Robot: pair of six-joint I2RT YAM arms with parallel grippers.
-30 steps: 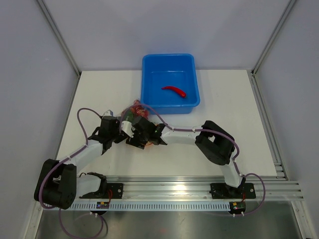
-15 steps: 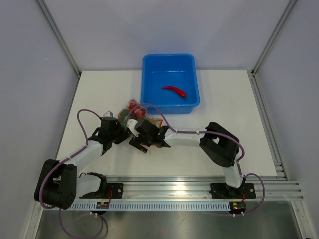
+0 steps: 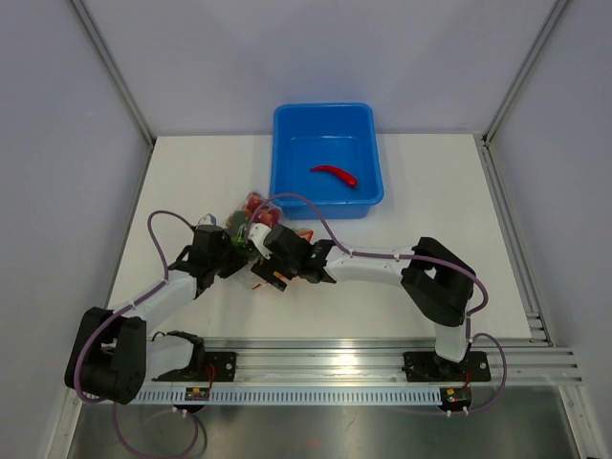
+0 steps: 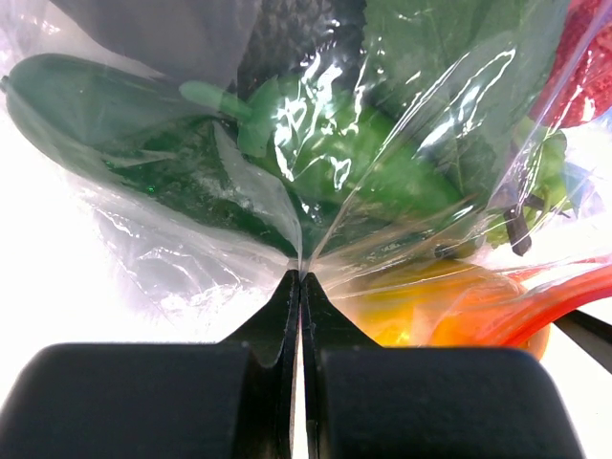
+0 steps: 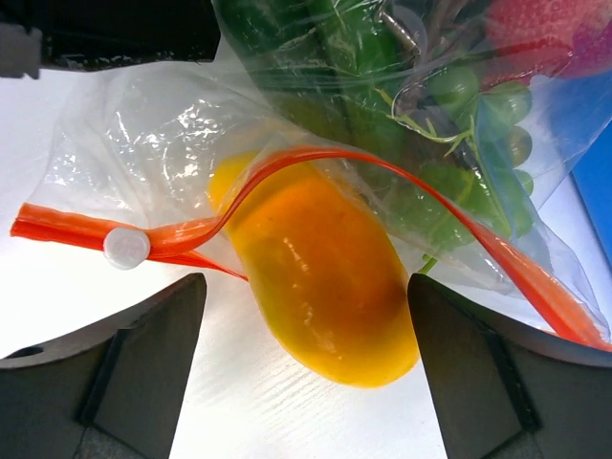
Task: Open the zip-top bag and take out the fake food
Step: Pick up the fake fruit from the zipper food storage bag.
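No text, brand, number or sign is legible in any view. Small stickers (image 3: 199, 391) on the base rail (image 3: 325, 368) are too small to read.

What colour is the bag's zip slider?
The slider is white; right wrist view shows it best.

Robot lab: panelled enclosure (image 3: 57, 143), aluminium rail (image 3: 325, 356).

The table (image 3: 440, 210) is viewed from afar, looking steeply down from high behind its near edge, while the bag (image 4: 287, 191), small in that view, is framed at very close range by both wrist cameras from opposite sides.
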